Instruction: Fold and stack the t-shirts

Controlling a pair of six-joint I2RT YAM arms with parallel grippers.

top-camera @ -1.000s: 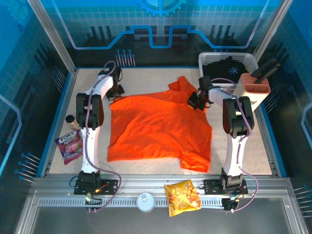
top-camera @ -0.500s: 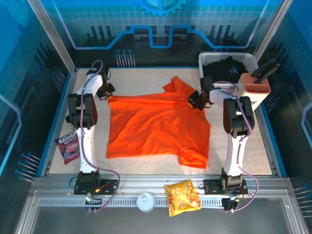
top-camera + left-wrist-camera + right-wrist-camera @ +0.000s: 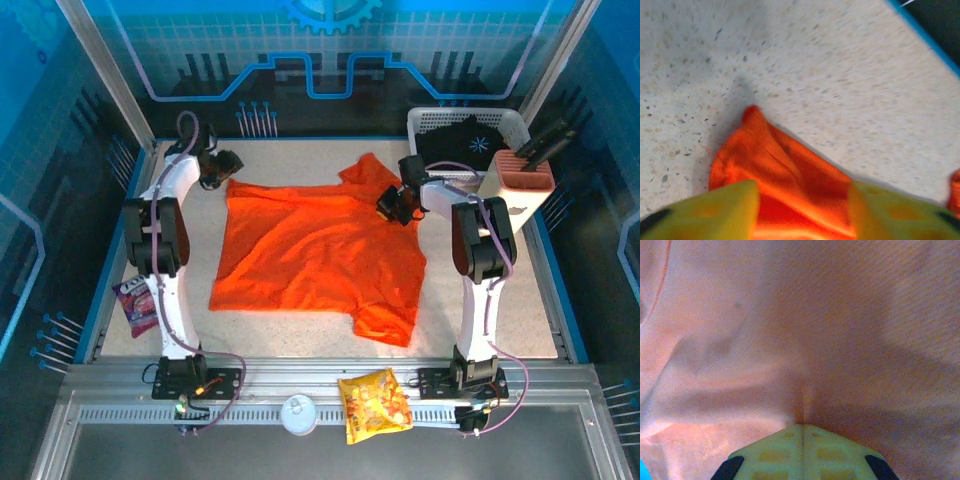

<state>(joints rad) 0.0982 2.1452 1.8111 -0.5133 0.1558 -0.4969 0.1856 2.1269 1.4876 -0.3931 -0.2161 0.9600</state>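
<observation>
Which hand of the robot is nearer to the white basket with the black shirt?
The right hand. It pinches the orange t-shirt just in front of the white basket. The left hand is across the table at the shirt's far-left corner.

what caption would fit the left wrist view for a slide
Left gripper with yellow fingers spread above a bunched corner of the orange t-shirt on the speckled table.

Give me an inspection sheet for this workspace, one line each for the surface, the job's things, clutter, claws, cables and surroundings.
Surface: speckled table.
Job's things: orange t-shirt spread flat; black shirt in the white basket.
Clutter: yellow snack bag, purple packet, white lid, knife block.
Claws: left claw open above the shirt's corner; right claw shut on cloth.
Cables: purple, along both arms.
Surroundings: blue panels.
</observation>
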